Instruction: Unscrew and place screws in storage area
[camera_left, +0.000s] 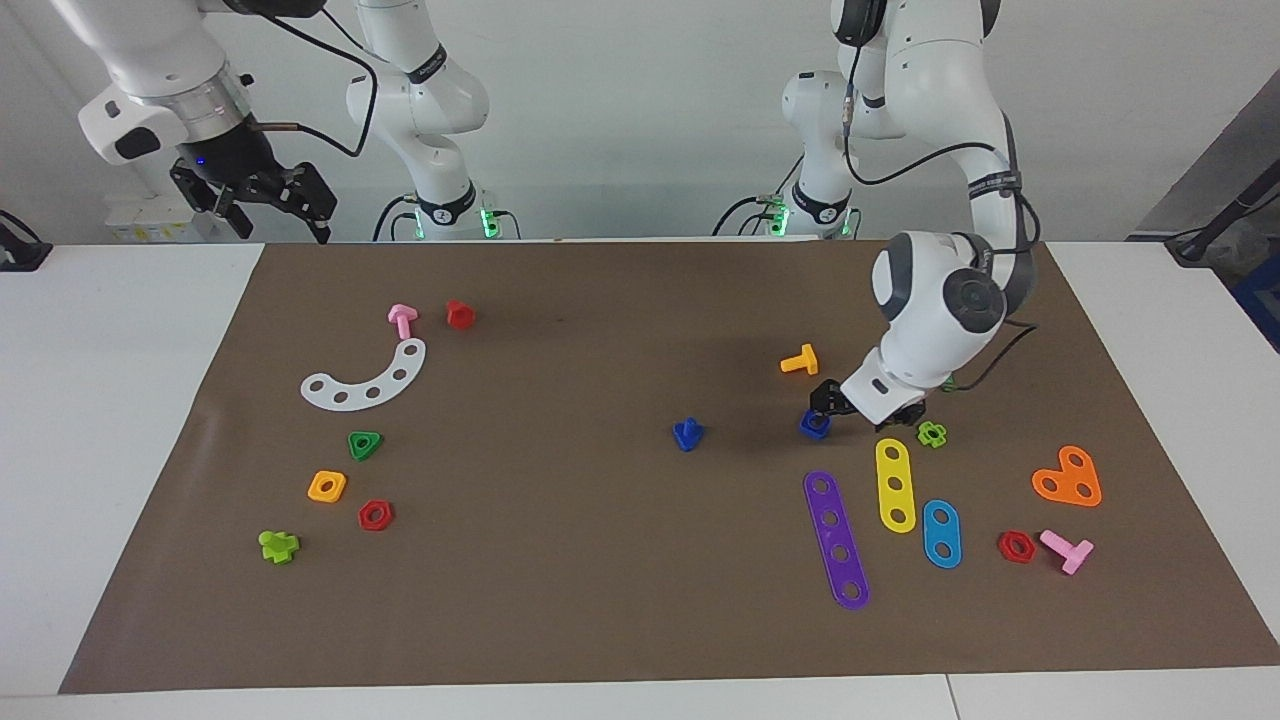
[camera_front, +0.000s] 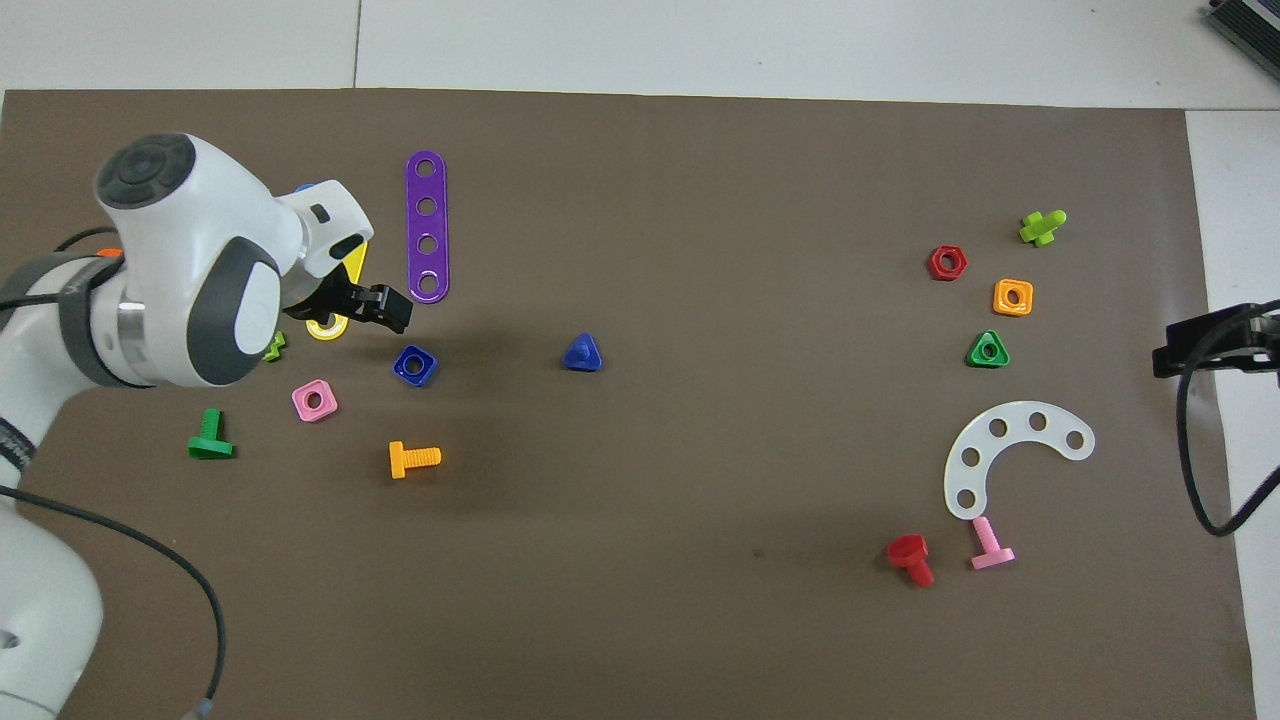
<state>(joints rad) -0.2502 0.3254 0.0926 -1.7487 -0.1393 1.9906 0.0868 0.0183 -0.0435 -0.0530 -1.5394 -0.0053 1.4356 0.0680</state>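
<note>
Dark-blue plastic, two pieces, apart from each other on the brown mat (camera_left: 560, 560) covering the counter (camera_left: 110, 420). Bolt (camera_left: 687, 434) with triangular head, lying alone near the mat's middle; stem not clearly seen from overhead, only the triangle with a raised centre (camera_front: 582, 353). Nut (camera_left: 815, 424), square with a round hole (camera_front: 414, 364), lying flat toward the left arm's end, well apart from the bolt.

Left hand (camera_left: 828, 399) low, just beside the nut; from overhead the black tips (camera_front: 385, 305) lie just past the nut, over bare mat. The fingers stand apart and do not touch the nut.

Around the nut: orange bolt (camera_left: 800, 360) nearer the robots, pink nut (camera_front: 314, 400) and green bolt (camera_front: 210, 437) also on that side in the overhead view. Purple strip (camera_left: 837, 539), yellow strip (camera_left: 895, 484) and blue strip (camera_left: 941, 533) farther from the robots; small green piece (camera_left: 932, 433) beside the yellow strip. Orange heart plate (camera_left: 1068, 478), red nut (camera_left: 1016, 546) and pink bolt (camera_left: 1067, 550) nearer the mat's end.

Right hand (camera_left: 270, 205) moving, raised above the mat's edge at the right arm's end, fingers apart. On that end: white arc (camera_left: 366, 378), pink bolt (camera_left: 402, 320), red bolt (camera_left: 459, 314), green triangular nut (camera_left: 365, 444), orange nut (camera_left: 327, 486), red hex nut (camera_left: 375, 515), lime bolt (camera_left: 278, 545).
</note>
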